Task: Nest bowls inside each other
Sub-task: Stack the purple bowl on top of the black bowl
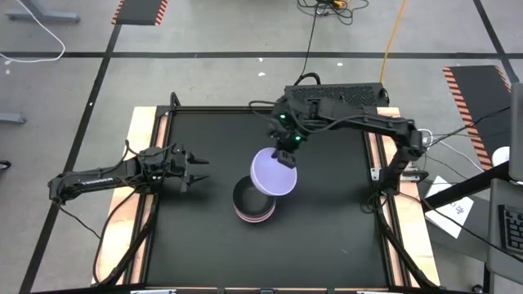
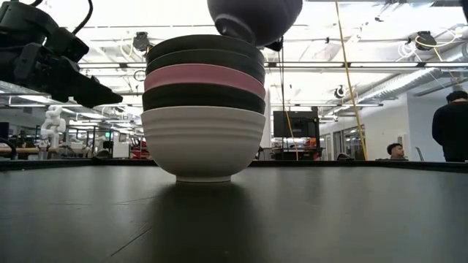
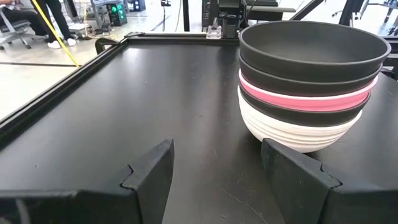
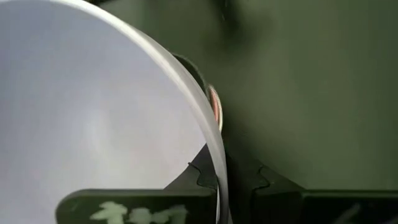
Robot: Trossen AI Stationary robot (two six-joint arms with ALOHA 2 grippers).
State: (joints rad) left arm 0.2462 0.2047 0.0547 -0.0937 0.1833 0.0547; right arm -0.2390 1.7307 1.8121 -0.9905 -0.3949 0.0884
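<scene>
On the black table stands a stack of bowls [image 1: 253, 206]: white at the bottom [image 2: 202, 142], then black, pink [image 3: 305, 99], and two black on top. A pale lavender bowl [image 1: 274, 171] hangs in the air just over the stack's far right side, with my right gripper [image 1: 284, 155] shut on it. In the low view its underside [image 2: 254, 18] shows above the stack's top. My left gripper [image 3: 214, 174] stands open near the table's left edge, pointing at the stack and well short of it. My right gripper pinches the lavender bowl's wall at the rim [image 4: 214, 155], on the bowl's far side. One finger is inside the bowl and one outside. The fingers slant down from the table's far side. The bowl is lifted clear and tilted, mouth upward.
A black equipment box [image 1: 343, 94] sits at the table's far edge. Wooden strips [image 1: 140, 139] border the black mat left and right. Bare mat lies near, left and right of the stack. People [image 2: 450, 128] stand in the room behind.
</scene>
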